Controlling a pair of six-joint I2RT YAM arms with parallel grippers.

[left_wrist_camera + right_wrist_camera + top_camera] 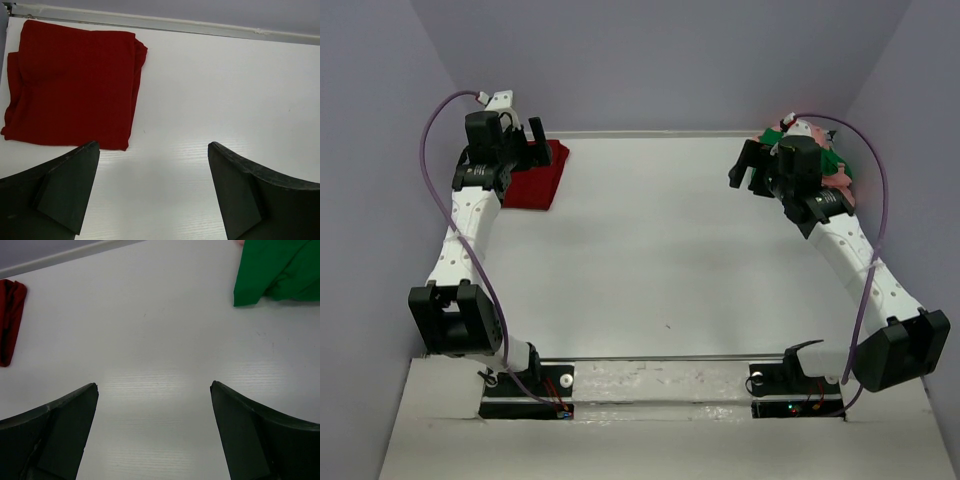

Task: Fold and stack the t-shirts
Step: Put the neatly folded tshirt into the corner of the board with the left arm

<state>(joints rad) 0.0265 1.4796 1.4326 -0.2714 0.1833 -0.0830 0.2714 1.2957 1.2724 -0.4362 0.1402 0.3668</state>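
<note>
the dark red shirt [75, 80] is seen folded at the far left of the surface [660, 250]. the green shirt [280, 270] and pink shirt [840, 185] are bunched together at the far right. the left hand [152, 192] is opened wide near the red one, and the right hand [154, 432] is opened wide near the green one. nothing is gripped.

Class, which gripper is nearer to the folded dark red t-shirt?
Left. The left gripper hovers just beside the dark red t-shirt at the far left corner; the right gripper sits across the table, near the green t-shirt.
</note>
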